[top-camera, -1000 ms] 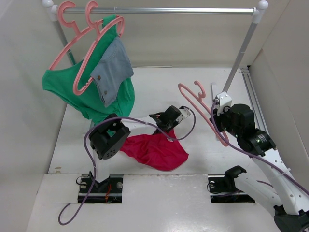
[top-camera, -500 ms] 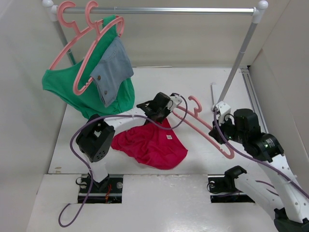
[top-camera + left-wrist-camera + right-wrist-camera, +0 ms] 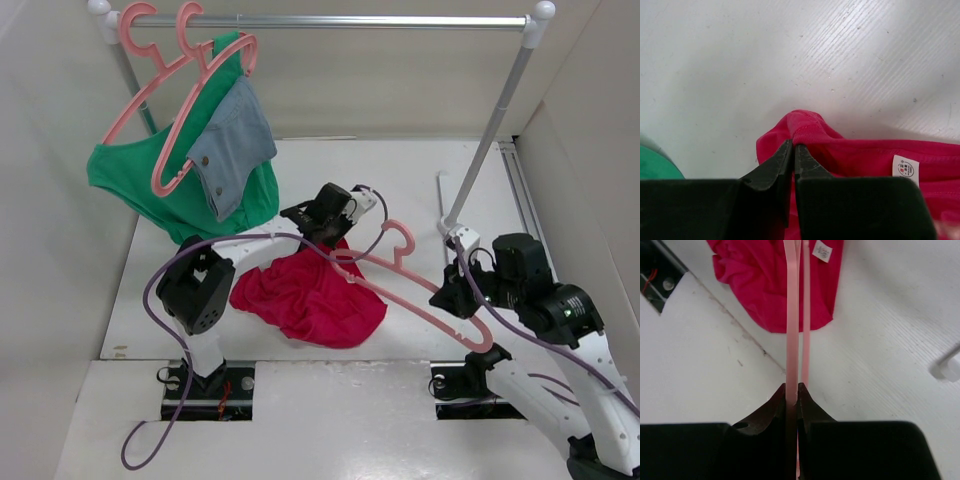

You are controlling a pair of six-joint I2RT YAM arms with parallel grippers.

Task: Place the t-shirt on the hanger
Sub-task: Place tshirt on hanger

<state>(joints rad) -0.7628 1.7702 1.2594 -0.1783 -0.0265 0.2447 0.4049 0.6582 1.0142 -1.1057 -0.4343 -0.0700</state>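
The crimson t-shirt (image 3: 310, 300) lies crumpled on the white table. My left gripper (image 3: 330, 238) is shut on its neck edge (image 3: 805, 131) and lifts it a little; the white label (image 3: 903, 169) shows to the right. My right gripper (image 3: 450, 298) is shut on one end of the pink hanger (image 3: 415, 285) and holds it above the table, its other end over the shirt. In the right wrist view the hanger's bars (image 3: 791, 315) run away from my right gripper (image 3: 792, 389) over the shirt (image 3: 765, 285).
A clothes rail (image 3: 330, 20) spans the back, its right post (image 3: 495, 125) standing near my right arm. Two other pink hangers (image 3: 165, 110) hang at its left with a green garment (image 3: 150, 190) and a grey-blue denim piece (image 3: 232, 145).
My right gripper has carried the hanger nearer, so its far end now lies over the shirt. My left gripper has pulled the shirt's neck up and to the back left.
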